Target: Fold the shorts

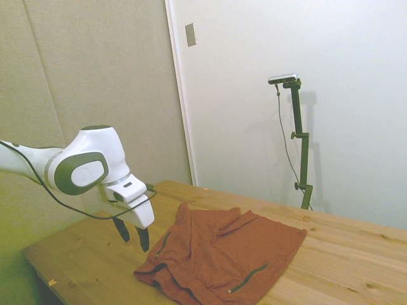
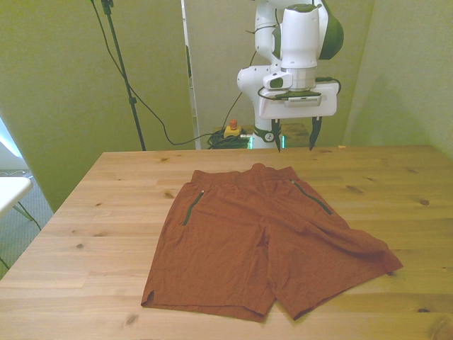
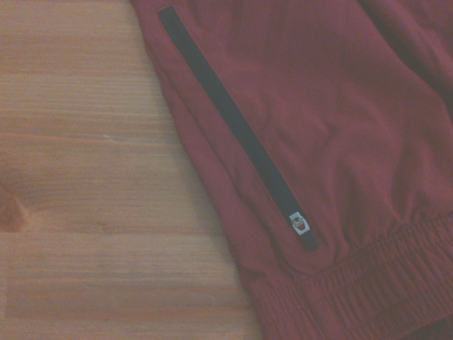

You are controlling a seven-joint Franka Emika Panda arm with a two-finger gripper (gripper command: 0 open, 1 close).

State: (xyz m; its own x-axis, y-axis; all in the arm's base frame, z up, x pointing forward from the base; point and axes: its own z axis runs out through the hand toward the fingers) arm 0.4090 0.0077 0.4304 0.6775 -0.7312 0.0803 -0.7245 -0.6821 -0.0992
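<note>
The rust-orange shorts (image 2: 262,241) lie spread flat on the wooden table (image 2: 99,234), waistband toward the far edge and both legs toward the near edge. A dark green zipper pocket (image 2: 192,207) shows on each side. In the side view the shorts (image 1: 222,257) lie wrinkled near the table's near corner. My gripper (image 2: 295,136) hangs open above the waistband end, on the front view's right side, holding nothing. From the side, the gripper (image 1: 132,234) is just above the table beside the cloth's edge. The wrist view shows one zipper pocket (image 3: 233,124) and the gathered waistband (image 3: 368,283) up close.
Bare wood surrounds the shorts on all sides. Cables and a small red-and-yellow button box (image 2: 231,129) lie behind the table's far edge. A white surface's corner (image 2: 10,190) shows at the front view's left.
</note>
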